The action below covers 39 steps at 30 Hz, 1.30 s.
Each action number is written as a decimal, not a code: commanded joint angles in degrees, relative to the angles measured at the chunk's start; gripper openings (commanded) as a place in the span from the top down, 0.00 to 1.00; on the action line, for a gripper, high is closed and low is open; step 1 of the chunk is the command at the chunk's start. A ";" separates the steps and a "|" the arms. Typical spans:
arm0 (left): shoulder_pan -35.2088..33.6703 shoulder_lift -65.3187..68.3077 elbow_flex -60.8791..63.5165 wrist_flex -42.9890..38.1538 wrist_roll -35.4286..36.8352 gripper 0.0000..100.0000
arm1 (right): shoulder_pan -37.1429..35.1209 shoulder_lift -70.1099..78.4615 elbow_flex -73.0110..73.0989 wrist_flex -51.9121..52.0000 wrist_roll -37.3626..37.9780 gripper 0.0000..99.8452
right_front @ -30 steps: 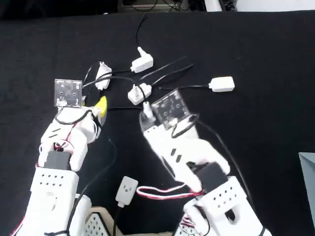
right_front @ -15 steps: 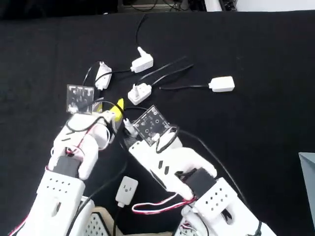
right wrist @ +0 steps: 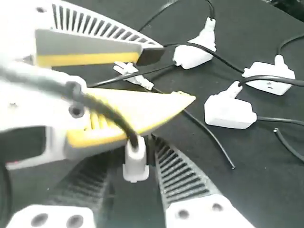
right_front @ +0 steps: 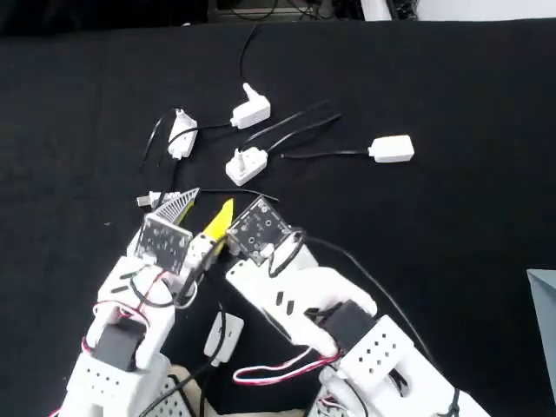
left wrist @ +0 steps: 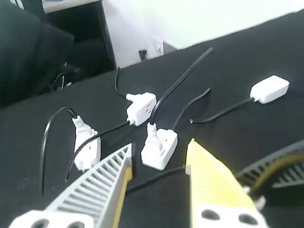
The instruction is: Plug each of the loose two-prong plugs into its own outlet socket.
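Both arms have drawn back along the worktop [right_front: 452, 104]. The jaws of the left gripper [right_front: 213, 199] stand apart near a loose plug [right_front: 246, 163]; those of the right gripper [right wrist: 134, 153] clamp a small white plug [right wrist: 134, 169].

Black table [right_front: 452, 87] bears several white plugs [right_front: 250, 110] (cords [right_front: 326, 155] attached).

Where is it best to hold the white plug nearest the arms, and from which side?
Grip the plug across its blocky body, on the two flat sides, behind the narrow neck. Come from above: it lies flat, and a black cord passes its near side. The right gripper holds a small plug, so the open left gripper suits.
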 commanded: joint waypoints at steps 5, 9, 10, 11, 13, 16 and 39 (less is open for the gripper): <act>4.00 -2.73 -0.13 3.16 -5.63 0.81 | -1.76 -0.84 -0.22 0.26 0.00 0.99; 4.79 -2.90 -0.13 4.31 -7.91 0.81 | -1.76 -0.84 -0.22 1.67 -0.35 0.99; 4.62 -2.90 -0.22 4.31 -7.82 0.81 | -1.58 -0.84 -0.22 1.76 -0.35 0.99; 3.65 -2.90 -0.40 4.22 -7.82 0.81 | -1.49 -0.84 -0.22 2.29 -0.35 0.99; 0.40 -2.90 -2.07 4.22 -7.38 0.84 | -1.41 -1.27 -0.57 4.04 -0.35 0.99; -6.29 -2.90 -4.44 4.22 -2.64 0.86 | 0.18 -1.36 -2.59 7.56 -0.44 0.99; -11.91 10.64 -27.82 38.86 3.87 0.85 | 28.84 -0.84 -6.90 12.04 -0.44 0.99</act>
